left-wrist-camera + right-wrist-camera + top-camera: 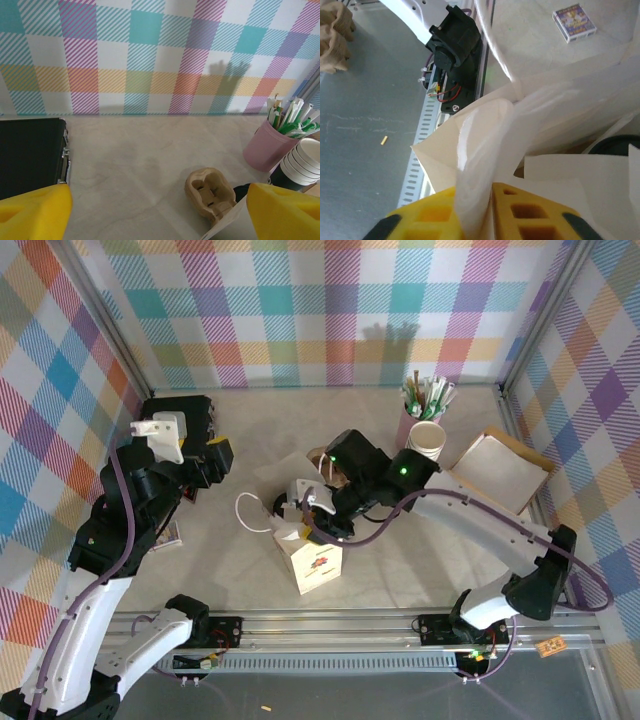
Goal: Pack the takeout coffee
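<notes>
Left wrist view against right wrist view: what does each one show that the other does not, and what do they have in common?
Left wrist, not right: the black case, the pink holder of stirrers, the stacked white cups, the pulp cup carrier, and the left end effector, open. Right wrist, not left: the small printed box, an arm's base mount, a dark rim inside the paper bag, probably the takeout coffee, and the right end effector closed on a strip of that bag. Both: the paper bag and the pale table.

Smooth paper bag (555, 110), matt table (140, 165)
</notes>
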Robot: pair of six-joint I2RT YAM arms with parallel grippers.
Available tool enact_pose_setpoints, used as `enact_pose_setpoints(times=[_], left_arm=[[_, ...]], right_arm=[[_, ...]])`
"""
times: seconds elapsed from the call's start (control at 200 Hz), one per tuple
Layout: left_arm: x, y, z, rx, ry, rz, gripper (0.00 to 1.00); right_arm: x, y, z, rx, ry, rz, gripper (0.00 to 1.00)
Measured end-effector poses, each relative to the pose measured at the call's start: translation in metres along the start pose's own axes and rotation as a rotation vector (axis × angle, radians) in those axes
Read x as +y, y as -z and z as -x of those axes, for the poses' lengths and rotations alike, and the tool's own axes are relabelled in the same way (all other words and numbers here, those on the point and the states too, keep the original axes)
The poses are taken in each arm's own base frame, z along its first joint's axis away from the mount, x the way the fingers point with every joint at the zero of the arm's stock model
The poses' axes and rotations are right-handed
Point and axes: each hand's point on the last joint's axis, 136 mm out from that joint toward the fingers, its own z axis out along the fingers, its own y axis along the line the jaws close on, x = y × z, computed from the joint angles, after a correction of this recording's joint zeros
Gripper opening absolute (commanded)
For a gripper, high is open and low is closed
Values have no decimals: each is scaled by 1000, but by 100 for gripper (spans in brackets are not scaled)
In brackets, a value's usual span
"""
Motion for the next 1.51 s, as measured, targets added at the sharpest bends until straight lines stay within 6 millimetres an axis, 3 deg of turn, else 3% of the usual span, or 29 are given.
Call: enact_pose_setpoints(times=[0.175,0.265,0.335,0.475,0.85,0.93,1.06,1.14,1.235,1.31,1.415,1.505], left_arm=[[-1,2,0,-2,-6,-10,91],[-2,3,1,-6,-9,-14,90],[-2,5,2,-10,-12,-17,90],[-2,10,1,-10,-24,-19,91],[3,22,-11,-13,-21,-19,91],[3,21,-13,-8,-22,-18,91],[4,20,-15,-3,-23,-11,91],[12,18,-16,-7,-22,31,91],[32,15,-21,-9,-17,149,90],[54,7,-32,-5,-22,275,90],[81,-17,-56,15,-52,425,94],[106,-46,-86,58,-71,531,95]], right_arm=[[-6,6,19,-9,21,-9,46],[-8,9,30,-29,37,-18,36],[-7,9,32,-35,40,-12,22],[-5,6,27,-16,23,10,0],[0,0,-7,105,-28,33,0],[-2,-1,-6,119,-26,39,8],[-5,1,1,122,-17,33,46],[-9,7,12,92,4,-1,53],[-17,23,26,14,14,-95,55],[-24,48,31,-74,-2,-212,55],[-55,107,26,-226,-87,-481,56],[-96,163,-5,-336,-231,-758,56]])
